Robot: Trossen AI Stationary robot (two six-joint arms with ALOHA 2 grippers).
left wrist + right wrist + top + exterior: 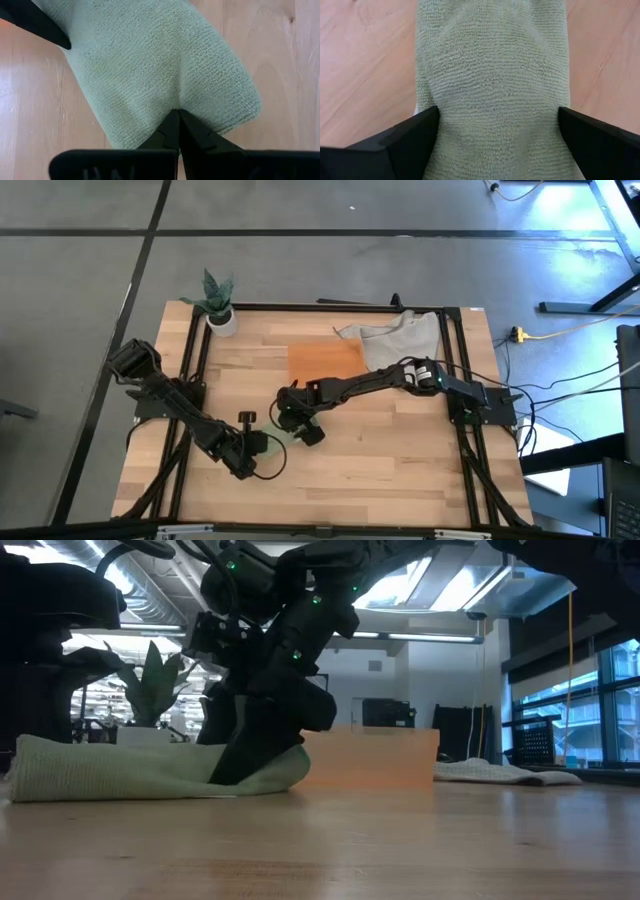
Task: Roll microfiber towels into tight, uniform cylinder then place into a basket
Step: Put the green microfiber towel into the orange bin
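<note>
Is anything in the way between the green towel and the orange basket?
Nothing visible. The rolled green towel lies on bare wood, with both grippers on it: left pinching its end, right straddling it. The orange basket sits just beyond, across clear tabletop.

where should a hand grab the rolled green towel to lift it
Across its middle, from above, fingers spanning the roll's width. The green towel lies flat as a long low roll, so a straddling pinch should keep it wound. The right hand straddles it like that; the left hand pinches one end.
</note>
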